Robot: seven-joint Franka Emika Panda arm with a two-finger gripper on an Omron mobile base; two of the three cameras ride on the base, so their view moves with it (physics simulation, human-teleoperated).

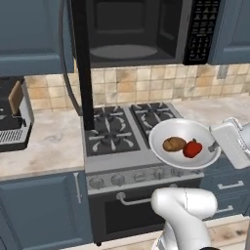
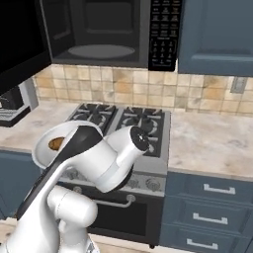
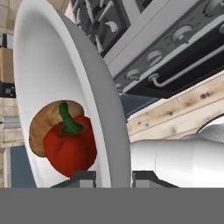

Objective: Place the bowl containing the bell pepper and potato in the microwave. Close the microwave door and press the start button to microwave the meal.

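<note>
Gripping the bowl (image 1: 168,131) by its rim, the gripper (image 3: 113,177) has one dark finger tip on the inner face and one on the outer face, seen most plainly in the hand view, where the white wall passes between the two tips. In the left base view the hand sits at the bowl's right edge, and the bowl hangs in the air in front of the stove (image 1: 114,132), over its front right corner and above the knob row (image 1: 129,178). The bowl sits roughly level there. Inside it the potato (image 1: 174,144) lies on the side nearer the stove's middle and the bell pepper (image 1: 192,148) lies just beside it, toward the gripper; the two appear to touch. In the hand view the pepper's green stem overlaps the potato behind it.

Straight above the stove hangs the microwave (image 1: 146,29), with its cavity exposed and a pale round turntable (image 1: 123,51) on its floor. The microwave door (image 1: 82,58) stands swung out to the left of the cavity, edge-on in the left base view. The keypad strip (image 1: 201,29) runs down the microwave's right side. The bowl is well below the cavity and in front of it.

In the right base view the arm covers most of the bowl, so only its left rim and a bit of the potato show there, probably.
</note>
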